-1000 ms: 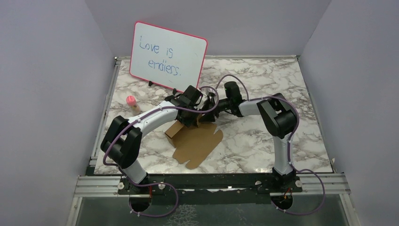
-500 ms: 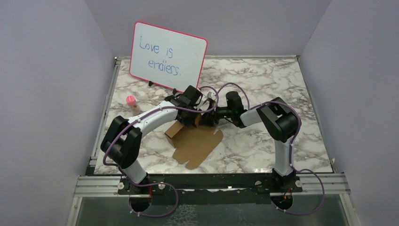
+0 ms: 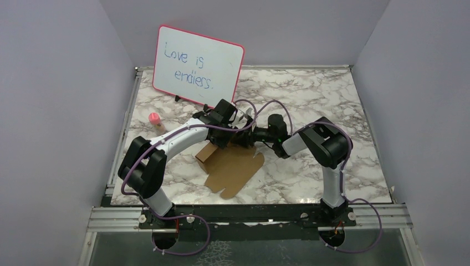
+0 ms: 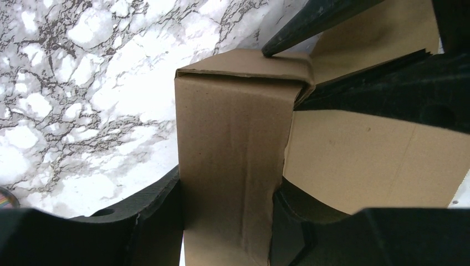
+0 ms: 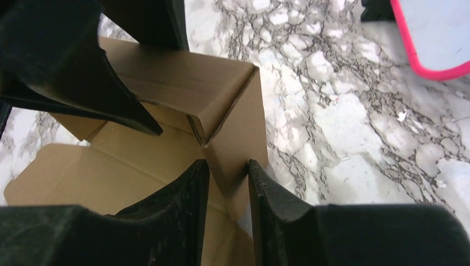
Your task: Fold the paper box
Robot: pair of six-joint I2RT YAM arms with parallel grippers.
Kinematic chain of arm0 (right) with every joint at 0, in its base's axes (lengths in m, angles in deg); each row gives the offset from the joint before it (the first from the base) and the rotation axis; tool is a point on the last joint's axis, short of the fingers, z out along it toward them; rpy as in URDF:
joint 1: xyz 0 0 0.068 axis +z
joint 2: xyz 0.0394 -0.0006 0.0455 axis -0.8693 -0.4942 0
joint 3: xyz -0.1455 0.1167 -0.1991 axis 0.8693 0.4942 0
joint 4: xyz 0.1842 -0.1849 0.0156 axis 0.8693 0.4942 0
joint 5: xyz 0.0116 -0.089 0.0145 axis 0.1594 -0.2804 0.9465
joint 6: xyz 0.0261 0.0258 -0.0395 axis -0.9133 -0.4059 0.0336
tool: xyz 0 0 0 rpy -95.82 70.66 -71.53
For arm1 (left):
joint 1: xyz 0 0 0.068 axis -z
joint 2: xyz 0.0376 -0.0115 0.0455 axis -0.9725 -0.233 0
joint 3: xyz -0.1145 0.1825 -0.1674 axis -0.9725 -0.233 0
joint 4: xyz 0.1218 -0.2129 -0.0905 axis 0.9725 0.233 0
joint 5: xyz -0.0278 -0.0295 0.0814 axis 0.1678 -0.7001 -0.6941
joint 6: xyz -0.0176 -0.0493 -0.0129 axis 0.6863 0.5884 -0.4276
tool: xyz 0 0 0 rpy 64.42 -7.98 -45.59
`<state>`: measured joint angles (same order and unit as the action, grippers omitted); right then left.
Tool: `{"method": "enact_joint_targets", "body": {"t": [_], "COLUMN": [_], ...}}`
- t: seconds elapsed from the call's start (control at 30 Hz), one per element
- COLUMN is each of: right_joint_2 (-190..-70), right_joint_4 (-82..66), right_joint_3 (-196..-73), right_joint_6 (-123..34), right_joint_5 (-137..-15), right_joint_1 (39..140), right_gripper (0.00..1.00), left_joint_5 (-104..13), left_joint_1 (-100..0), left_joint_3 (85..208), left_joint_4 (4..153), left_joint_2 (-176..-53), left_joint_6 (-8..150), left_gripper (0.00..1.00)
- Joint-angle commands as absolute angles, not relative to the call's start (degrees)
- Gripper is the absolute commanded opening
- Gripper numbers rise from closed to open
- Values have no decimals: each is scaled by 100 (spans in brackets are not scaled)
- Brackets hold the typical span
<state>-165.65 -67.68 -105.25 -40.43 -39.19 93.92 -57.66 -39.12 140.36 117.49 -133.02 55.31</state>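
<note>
The paper box [image 3: 233,166] is brown cardboard, partly folded, with a raised wall at its far left end and a flat flap spread toward the near side. In the left wrist view my left gripper [image 4: 227,183] is shut on a folded upright wall of the paper box [image 4: 233,111], a finger pressed on each side. My right gripper [image 5: 228,166] is part open around the adjoining corner wall of the paper box [image 5: 183,83], and the cardboard is within its narrow gap. From above, the left gripper [image 3: 224,141] and the right gripper [image 3: 245,138] meet over the box's far edge.
A pink-framed whiteboard [image 3: 198,66] stands at the back left, close behind the grippers. A small pink-capped bottle [image 3: 154,120] stands left of the left arm. The marble table [image 3: 332,100] lies bare to the right of the box.
My right gripper has turned almost in place, and its jaws have narrowed around the corner wall. The left gripper and the box have held still.
</note>
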Motion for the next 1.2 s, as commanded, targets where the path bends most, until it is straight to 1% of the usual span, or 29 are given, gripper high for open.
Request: {"method": "enact_joint_targets", "body": {"t": [0.0,0.17,0.43,0.5,0.6,0.73,0.83,0.93,1.0,1.17], "right_joint_2": [-16519,-16497,-16457,-16521,-16622,-16648,-16643,-16651,-16656,-16706], "right_joint_4": [-8027,-8306,-8466,-8565,-8811,-8911,-8906,-8899,-8882,-8833], "right_joint_3": [-10470,-10255,-9915,-9843,-9728,-9658,-9645,-9636,-9651,-9692], "right_joint_6": [-4242,-4344,-4302,-4279,-4260,-4179,-4121,-4075,-4049,-3982], "right_joint_5": [-4290,-4780,-5711,-5906,-6059,-6133,-6143,-6131,-6123,-6085], "right_joint_1": [9647,9766,9999,10048,10070,10117,10132,10143,10151,10177], "right_gripper": [35,31,22,21,19,18,18,18,18,18], "left_joint_5": [-4994,-4822,-4643,-4594,-4539,-4326,-4329,-4234,-4104,-3508], "left_joint_1": [-3812,-3816,-3819,-3827,-3895,-4147,-4436,-4925,-5201,-5437], "left_joint_3": [14042,14044,14008,13998,13969,13821,13685,13377,13083,12373], "left_joint_4": [11642,11611,11522,11446,11319,11089,10946,10588,10200,8837], "left_joint_2": [-13291,-13238,-12921,-12810,-12628,-12404,-12267,-12000,-11786,-11350], "left_joint_6": [5455,5448,5502,5538,5666,5867,6393,7096,7563,8441], "left_gripper": [48,50,57,60,70,77,82,83,83,84]}}
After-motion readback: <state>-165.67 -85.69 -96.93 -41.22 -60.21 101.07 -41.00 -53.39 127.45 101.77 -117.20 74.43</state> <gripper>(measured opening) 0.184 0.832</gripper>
